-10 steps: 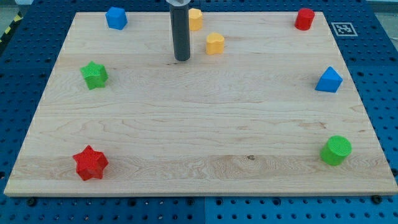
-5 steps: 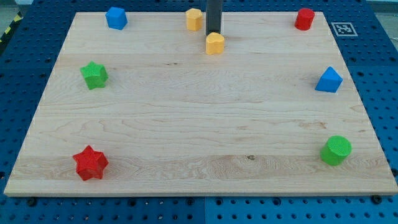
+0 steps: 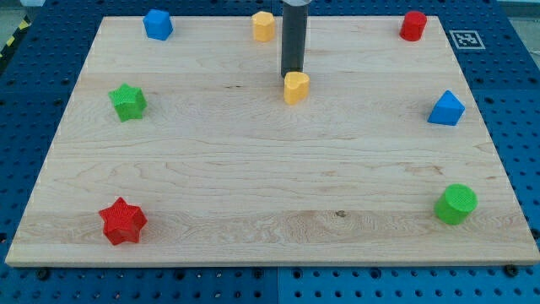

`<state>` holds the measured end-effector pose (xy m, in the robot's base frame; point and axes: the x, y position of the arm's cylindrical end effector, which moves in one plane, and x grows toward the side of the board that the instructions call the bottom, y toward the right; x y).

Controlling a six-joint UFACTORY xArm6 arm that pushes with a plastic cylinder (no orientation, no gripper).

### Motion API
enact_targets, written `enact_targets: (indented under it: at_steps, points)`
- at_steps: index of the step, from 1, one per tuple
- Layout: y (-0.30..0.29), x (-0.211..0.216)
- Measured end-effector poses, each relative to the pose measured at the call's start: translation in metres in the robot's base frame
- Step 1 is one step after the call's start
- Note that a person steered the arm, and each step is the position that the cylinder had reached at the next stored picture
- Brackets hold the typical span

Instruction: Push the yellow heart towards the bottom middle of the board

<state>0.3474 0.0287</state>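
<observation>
The rod's tip (image 3: 292,76) sits right at the top edge of the yellow heart (image 3: 295,87), touching it or very nearly so. The heart lies in the upper middle of the board (image 3: 253,169), far from the bottom edge. The rod has no gripper, so nothing is being held. Another yellow block (image 3: 263,25) sits near the top edge, just to the left of the rod. A blue block (image 3: 157,24) is in the top left corner and a red block (image 3: 413,25) is in the top right corner. A green star (image 3: 127,101) is on the left side, and a red star (image 3: 123,221) is near the bottom left. On the right side sits a blue block (image 3: 446,109), and a green round block (image 3: 456,203) is near the bottom right. The board rests on a blue bench (image 3: 523,101) with holes.
</observation>
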Motion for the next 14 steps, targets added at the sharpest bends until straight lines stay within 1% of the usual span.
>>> enact_targets:
  at_steps: [2,3,4,6,8,9,10,11,13,14]
  points:
    - [0.01,0.037]
    - [0.038,0.037]
    - [0.046,0.044]
    - [0.042,0.057]
    - [0.016,0.046]
    - [0.015,0.057]
    - [0.018,0.078]
    - [0.018,0.085]
    - [0.014,0.115]
    - [0.001,0.115]
